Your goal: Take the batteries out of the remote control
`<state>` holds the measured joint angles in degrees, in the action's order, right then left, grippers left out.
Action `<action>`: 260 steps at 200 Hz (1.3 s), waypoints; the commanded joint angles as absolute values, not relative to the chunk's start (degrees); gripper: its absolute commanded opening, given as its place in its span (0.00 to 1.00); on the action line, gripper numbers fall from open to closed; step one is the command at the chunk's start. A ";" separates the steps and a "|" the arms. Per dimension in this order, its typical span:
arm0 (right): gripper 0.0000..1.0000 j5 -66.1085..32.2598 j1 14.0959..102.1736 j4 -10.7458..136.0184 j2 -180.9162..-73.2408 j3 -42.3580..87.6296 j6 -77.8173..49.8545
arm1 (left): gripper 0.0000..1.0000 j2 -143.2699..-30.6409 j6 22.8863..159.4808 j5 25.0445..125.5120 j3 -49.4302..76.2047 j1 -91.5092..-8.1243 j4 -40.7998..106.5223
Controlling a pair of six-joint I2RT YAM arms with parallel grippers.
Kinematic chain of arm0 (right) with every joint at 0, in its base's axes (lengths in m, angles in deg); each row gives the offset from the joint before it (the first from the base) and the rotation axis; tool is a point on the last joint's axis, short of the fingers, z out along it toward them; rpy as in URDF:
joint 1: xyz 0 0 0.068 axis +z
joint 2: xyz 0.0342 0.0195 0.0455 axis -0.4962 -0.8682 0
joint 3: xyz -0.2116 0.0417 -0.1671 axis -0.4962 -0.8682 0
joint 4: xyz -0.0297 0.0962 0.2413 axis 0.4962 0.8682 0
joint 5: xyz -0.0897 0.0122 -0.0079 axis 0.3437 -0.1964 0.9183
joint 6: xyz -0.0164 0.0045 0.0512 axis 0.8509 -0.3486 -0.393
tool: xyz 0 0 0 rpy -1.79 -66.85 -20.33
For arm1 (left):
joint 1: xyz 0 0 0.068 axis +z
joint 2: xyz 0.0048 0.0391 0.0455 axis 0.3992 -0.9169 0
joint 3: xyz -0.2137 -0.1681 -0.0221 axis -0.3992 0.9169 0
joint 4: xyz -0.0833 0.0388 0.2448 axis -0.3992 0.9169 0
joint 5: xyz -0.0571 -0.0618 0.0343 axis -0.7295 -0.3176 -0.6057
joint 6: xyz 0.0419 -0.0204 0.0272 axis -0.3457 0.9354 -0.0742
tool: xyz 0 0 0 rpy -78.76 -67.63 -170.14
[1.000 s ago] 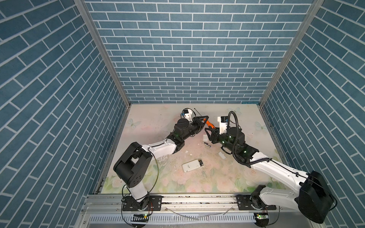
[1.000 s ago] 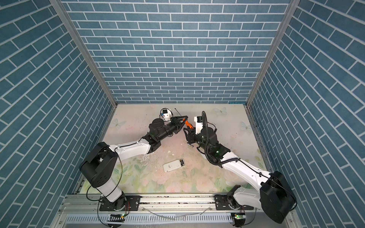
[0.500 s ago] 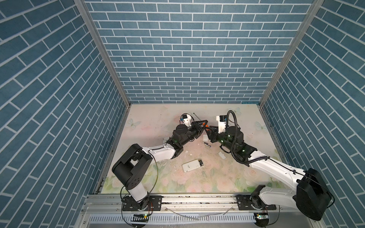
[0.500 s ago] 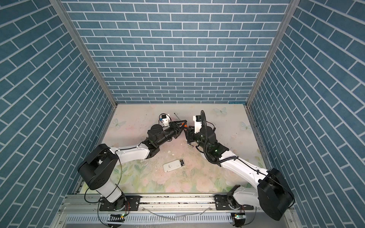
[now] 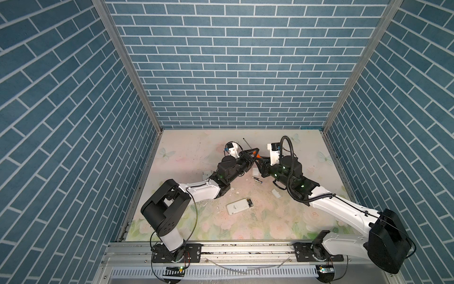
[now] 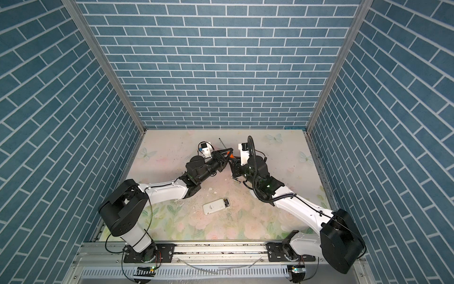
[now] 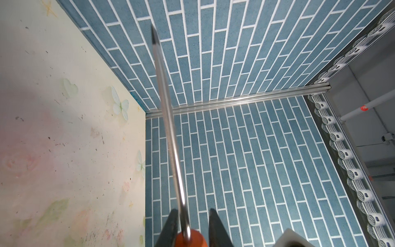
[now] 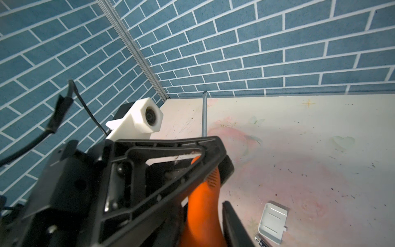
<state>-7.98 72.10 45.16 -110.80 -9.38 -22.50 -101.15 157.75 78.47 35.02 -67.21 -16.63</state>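
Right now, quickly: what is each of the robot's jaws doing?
Left gripper: closed on the screwdriver, at its orange handle.
Right gripper: jaws around the same handle; whether they grip it cannot be told.

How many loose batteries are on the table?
2. One battery lies just in front of the small white cover at mid-table; the other battery lies beside it. More may be hidden from view.
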 commanded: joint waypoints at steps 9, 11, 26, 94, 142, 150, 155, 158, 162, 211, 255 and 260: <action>0.17 -7.77 72.29 41.78 -111.28 -5.49 -20.47 | 0.00 -101.91 157.79 71.29 34.10 -71.87 -17.94; 0.16 -7.76 72.29 41.86 -111.27 -5.49 -20.46 | 0.00 -101.93 157.80 71.29 34.18 -71.93 -17.94; 0.09 -7.24 72.29 42.34 -110.62 -5.57 -20.17 | 0.00 -101.64 157.81 71.35 34.71 -71.96 -17.88; 0.00 -4.60 72.27 51.25 -105.99 -4.29 -18.65 | 0.00 -99.95 157.16 72.23 40.00 -71.52 -19.44; 0.00 -6.23 72.29 67.42 -105.69 1.86 -19.11 | 0.15 -92.79 146.80 72.84 40.32 -70.30 -8.33; 0.00 -6.00 72.29 69.00 -105.20 1.91 -19.22 | 0.22 -91.44 145.16 73.00 40.21 -69.98 -6.62; 0.00 -5.87 72.29 69.76 -104.77 1.91 -19.31 | 0.27 -90.48 144.17 73.21 40.21 -69.76 -5.49; 0.00 -5.82 72.28 70.09 -104.49 1.90 -19.40 | 0.29 -89.87 143.65 73.33 40.21 -69.62 -4.85; 0.00 -5.77 72.29 70.64 -104.08 1.73 -19.55 | 0.31 -89.12 142.79 73.51 40.20 -69.39 -3.93; 0.00 -6.16 72.25 80.76 -99.65 2.88 -20.30 | 0.39 -79.70 136.26 72.36 42.65 -62.52 3.52; 0.00 -13.49 72.29 91.18 -97.71 7.59 -20.42 | 0.40 -74.58 133.73 66.29 44.96 -54.64 14.36; 0.00 -14.13 72.29 93.05 -97.70 8.50 -20.65 | 0.39 -74.09 133.23 66.49 45.21 -54.48 15.74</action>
<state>-9.27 72.19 84.81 -99.57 2.46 -20.01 -76.10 137.51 70.13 43.46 -56.32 6.45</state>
